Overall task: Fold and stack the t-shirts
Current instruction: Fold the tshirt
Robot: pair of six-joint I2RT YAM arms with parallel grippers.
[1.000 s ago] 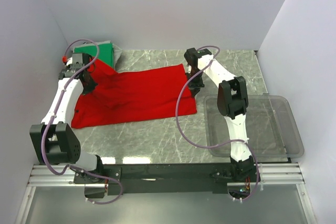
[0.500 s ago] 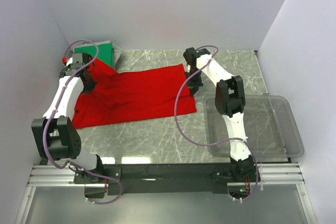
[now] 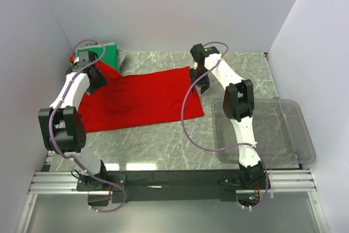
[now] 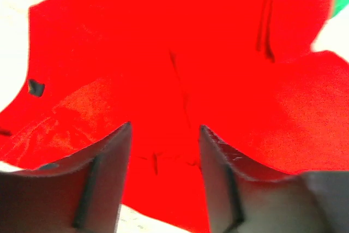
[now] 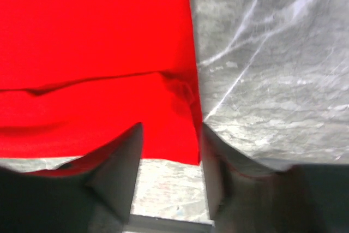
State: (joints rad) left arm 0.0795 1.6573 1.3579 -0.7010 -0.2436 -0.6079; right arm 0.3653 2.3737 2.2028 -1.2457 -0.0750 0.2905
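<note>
**A:** Is the left claw [image 4: 165, 129] gripping anything?

**B:** No. Its jaws stand apart, and the red t-shirt [image 3: 142, 99] lies spread on the worktop [image 3: 163, 140] directly beneath it, showing through the gap.

**A:** And the right claw [image 5: 172, 126]?

**B:** Also parted and holding nothing. A corner of the red shirt sits under the gap between its fingers, with bare marble to one side.

**A:** The green t-shirt [image 3: 106, 55]?

**B:** A compact pile just behind the left claw, right up against the red one.
</note>
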